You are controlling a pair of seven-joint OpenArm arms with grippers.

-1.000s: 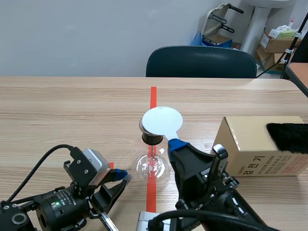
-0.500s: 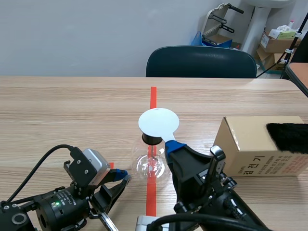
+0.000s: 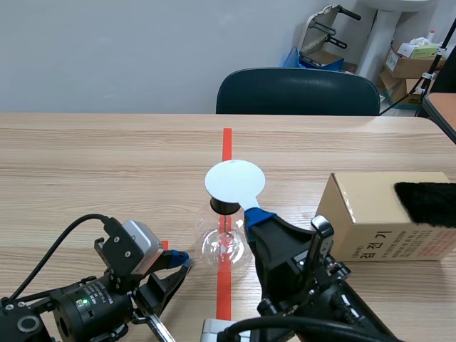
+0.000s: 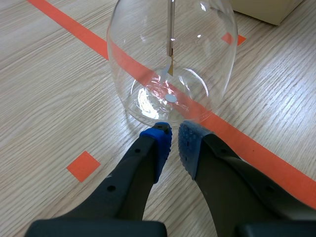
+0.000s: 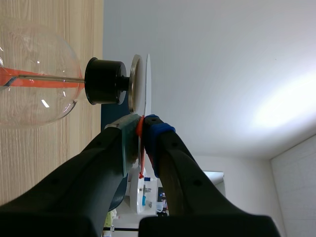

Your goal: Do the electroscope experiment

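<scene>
White disc (image 3: 235,180) shifted left, now over the electroscope's (image 3: 225,244) top, its handle pinched by right end effector (image 5: 143,123); left end effector (image 4: 174,140) nearly pressed together at electroscope's base on the desk (image 3: 107,164).

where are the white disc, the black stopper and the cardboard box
white disc (image 3: 234,179), scene view, middle of its flat face
black stopper (image 5: 104,81), right wrist view, its side wall
cardboard box (image 3: 399,242), scene view, its printed front face
</scene>
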